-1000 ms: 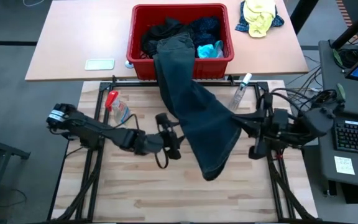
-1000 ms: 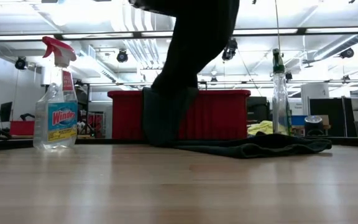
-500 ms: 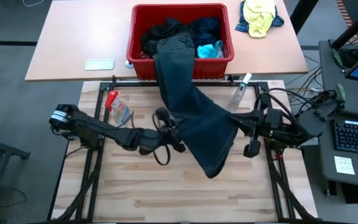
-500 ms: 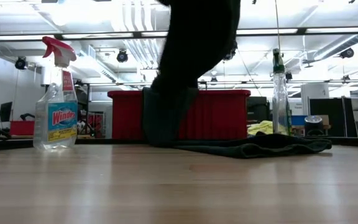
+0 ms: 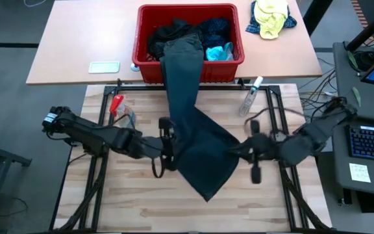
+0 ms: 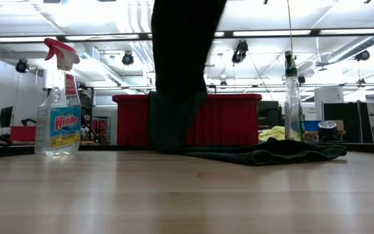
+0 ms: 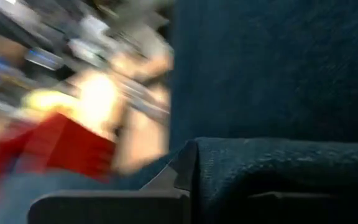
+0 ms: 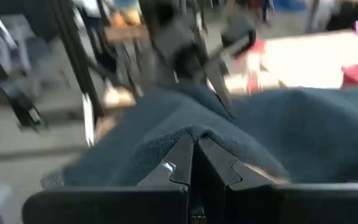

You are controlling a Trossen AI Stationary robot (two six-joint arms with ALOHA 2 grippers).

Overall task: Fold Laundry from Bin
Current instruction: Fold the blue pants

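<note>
Garment (image 5: 197, 140) stretched between left hand (image 5: 169, 144), right hand (image 5: 237, 153), both clamped.

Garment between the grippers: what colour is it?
Dark navy-teal garment, plain, no visible pattern; best seen in the high view.

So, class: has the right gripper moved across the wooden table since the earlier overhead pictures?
Yes. The right gripper, shut on the dark grey garment, has shifted leftward, away from the clear spray bottle.

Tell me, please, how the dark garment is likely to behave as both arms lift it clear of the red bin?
Probably floppy: the dark garment sags between the left pincer and right pincer. It may drag, since its top end trails in the red bin. It looks fairly thick, so possibly heavy.
</note>
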